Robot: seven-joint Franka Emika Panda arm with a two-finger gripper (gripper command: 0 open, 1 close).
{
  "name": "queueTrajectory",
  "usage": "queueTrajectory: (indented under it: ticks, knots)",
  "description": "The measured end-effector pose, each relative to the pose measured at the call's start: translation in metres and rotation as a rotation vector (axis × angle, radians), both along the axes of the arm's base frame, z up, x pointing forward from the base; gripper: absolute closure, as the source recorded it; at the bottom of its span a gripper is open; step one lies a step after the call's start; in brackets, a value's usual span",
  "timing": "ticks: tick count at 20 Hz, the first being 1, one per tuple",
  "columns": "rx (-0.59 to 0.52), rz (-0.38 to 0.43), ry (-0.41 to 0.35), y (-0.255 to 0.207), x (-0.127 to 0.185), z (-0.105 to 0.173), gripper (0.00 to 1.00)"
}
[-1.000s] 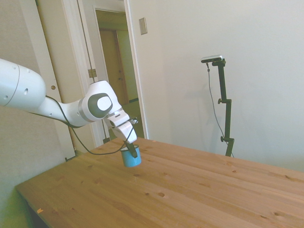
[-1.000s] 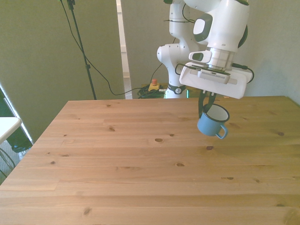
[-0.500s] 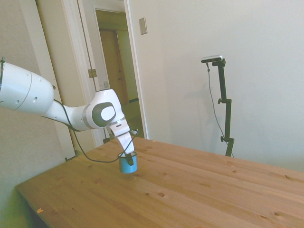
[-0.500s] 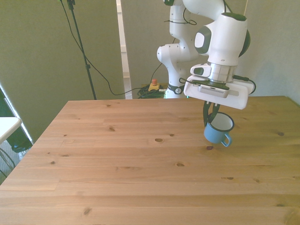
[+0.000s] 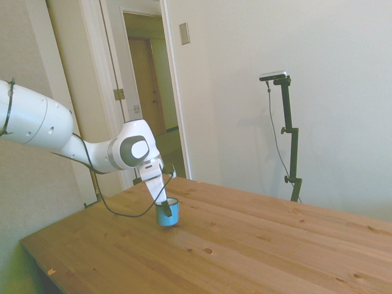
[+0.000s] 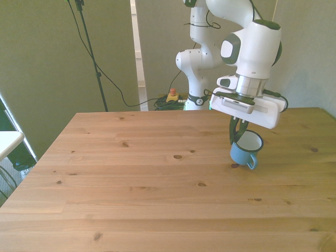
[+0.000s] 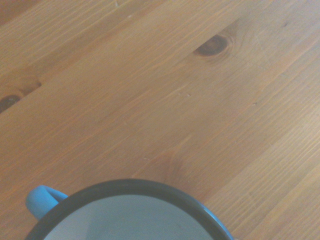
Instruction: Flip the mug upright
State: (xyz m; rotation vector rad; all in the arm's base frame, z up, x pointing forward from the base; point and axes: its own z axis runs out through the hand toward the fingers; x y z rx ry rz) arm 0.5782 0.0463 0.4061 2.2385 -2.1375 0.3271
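front view: hand grips the mug's rim, mug tilted just above the table.

wooden table, open doorway, wall plate

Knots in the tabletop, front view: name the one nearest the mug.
The dark knot beside the mug, on the front view's left; the rest lie farther off.

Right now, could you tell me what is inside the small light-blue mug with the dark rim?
The small light-blue mug shows only a pale inner wall, with one dark finger of the gripper over its rim. Its floor is hidden from every view, so contents cannot be ruled out.
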Motion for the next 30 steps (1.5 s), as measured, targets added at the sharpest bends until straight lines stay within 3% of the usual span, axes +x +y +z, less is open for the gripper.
queueTrajectory:
  ticks: [7,8,23,26,30]
  knots:
    - [-0.018,-0.001,0.003,0.005,0.005,-0.016,1.00]
    - [-0.018,0.000,0.004,0.006,0.005,-0.018,0.00]
    - [-0.024,0.026,0.001,0.015,0.006,-0.019,0.00]
    - [-0.023,0.049,-0.021,0.013,0.005,-0.005,0.00]
    - [-0.014,0.109,-0.065,-0.001,-0.002,0.035,0.00]
